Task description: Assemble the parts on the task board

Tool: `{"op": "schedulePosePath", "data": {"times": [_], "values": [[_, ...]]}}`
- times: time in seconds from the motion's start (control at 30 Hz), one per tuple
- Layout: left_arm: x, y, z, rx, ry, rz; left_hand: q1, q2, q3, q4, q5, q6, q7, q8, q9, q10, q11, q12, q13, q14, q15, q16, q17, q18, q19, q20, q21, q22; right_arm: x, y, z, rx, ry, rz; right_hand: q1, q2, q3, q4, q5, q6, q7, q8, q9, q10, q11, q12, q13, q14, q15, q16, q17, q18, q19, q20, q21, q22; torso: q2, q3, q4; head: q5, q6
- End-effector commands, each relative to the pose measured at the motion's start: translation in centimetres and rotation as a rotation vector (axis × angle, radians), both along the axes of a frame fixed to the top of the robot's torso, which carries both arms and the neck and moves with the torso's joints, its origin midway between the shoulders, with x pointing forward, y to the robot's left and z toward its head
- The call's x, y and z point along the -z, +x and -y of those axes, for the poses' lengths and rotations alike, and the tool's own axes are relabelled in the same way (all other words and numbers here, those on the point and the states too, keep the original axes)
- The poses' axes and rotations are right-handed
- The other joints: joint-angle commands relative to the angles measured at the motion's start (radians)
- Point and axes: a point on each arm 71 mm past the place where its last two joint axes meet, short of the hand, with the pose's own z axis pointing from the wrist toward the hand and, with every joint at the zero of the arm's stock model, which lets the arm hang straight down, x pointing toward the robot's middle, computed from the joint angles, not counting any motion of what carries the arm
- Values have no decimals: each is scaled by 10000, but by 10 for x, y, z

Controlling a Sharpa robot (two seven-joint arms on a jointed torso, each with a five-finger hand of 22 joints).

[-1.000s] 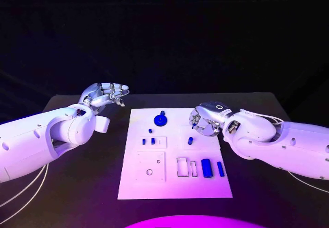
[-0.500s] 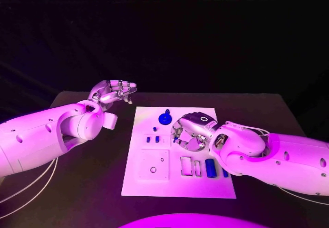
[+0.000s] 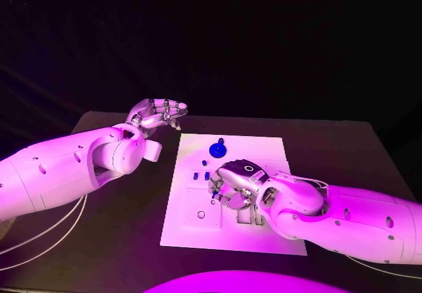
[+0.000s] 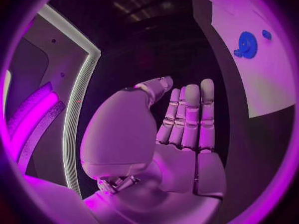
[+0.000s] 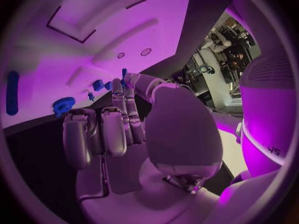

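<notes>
The white task board (image 3: 264,149) lies in the middle of the black table. A blue gear (image 3: 217,149) stands at its far end, and two small blue pieces (image 3: 200,176) stand in a slot left of centre. My right hand (image 3: 234,183) hangs over the board's middle with its fingers pointing down. In the right wrist view a small blue part (image 5: 123,73) shows between its thumb tip and a fingertip. My left hand (image 3: 161,113) is raised off the board's far left corner. In the left wrist view its fingers (image 4: 190,114) are straight and hold nothing.
The right forearm (image 3: 352,213) covers the board's near right part. A round hole (image 3: 201,214) marks the board's near left, and recessed slots mark its near part right of centre. The right wrist view shows a long blue piece (image 5: 12,92) and the gear (image 5: 62,106). Bare table lies on both sides.
My right hand has moved from the board's right edge to over its middle and a little higher. The left hand has stayed raised near the far left corner. The camera has shifted slightly.
</notes>
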Motion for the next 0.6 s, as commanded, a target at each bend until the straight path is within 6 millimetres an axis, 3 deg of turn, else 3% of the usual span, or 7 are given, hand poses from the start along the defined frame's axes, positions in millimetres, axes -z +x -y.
{"op": "schedulePosePath", "data": {"times": [0.03,0.27,0.6], "values": [[-1,0,3,77,-63,22,-59,23,-65,24,-17,-76,32,10,-9,-107,0,60,-14,-68,-20,23,-12,136,8,27,-23,-16,5,-2,-3,-280,-175,1,15,131,55,-29,57,-43,25,65,18,299,-212,6,11,483,-85,-1,-12,-121,474,-79,-50,1377,12,13,-2,96,-60],[-1,1,5,123,-74,2,-59,23,-65,24,-17,-76,32,10,-9,-107,0,60,-14,-68,-20,23,-12,136,8,27,-23,-16,10,-2,-5,-323,-310,-116,12,135,60,-35,53,-51,29,64,23,296,-209,0,10,480,-83,-5,-24,-115,463,-78,-69,1353,14,23,-24,176,-134],[0,1,6,146,-65,-21,-59,23,-65,24,-17,-76,32,10,-9,-107,0,60,-14,-68,-20,23,-12,136,8,27,-23,-16,14,-2,-5,-309,-470,-208,-15,145,63,-48,15,-68,42,68,47,292,-198,-17,7,473,-74,-10,-42,-114,457,-73,-75,1349,11,20,-9,229,-187]]}}
